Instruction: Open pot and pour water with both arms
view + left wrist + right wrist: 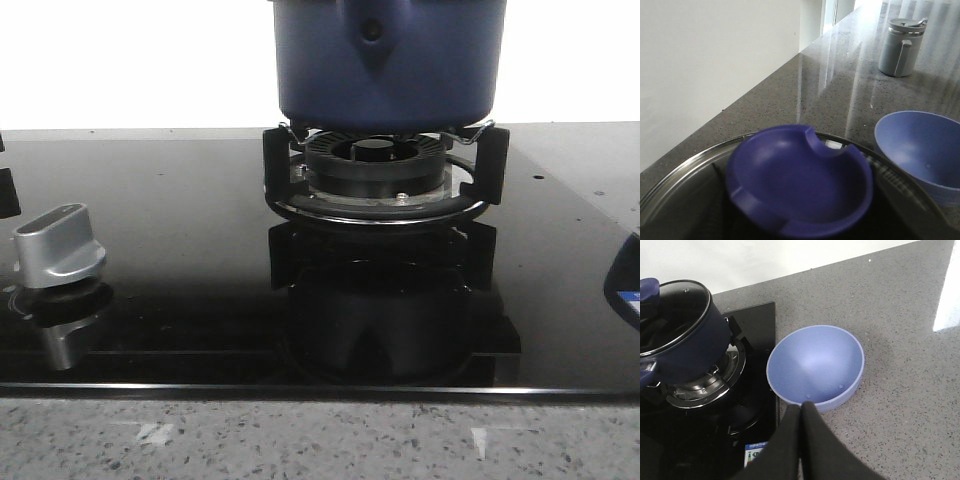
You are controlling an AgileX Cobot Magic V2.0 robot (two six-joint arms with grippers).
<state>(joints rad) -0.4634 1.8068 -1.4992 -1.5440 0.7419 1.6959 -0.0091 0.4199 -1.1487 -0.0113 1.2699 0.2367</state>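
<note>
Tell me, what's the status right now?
Right end effector shut, empty, above blue bowl. Left end effector open, around lid's blue handle. Pot on burner, glass lid still on.

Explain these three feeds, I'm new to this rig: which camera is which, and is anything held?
It's a two-armed robot with grippers. The front view looks across the black cooktop at the pot on its burner, silver knob at left. The left wrist camera hangs close over the lid's blue handle; its gripper's open fingers are blurs on either side. The right wrist camera looks down on pot, blue bowl and the right gripper, shut and empty.
</note>
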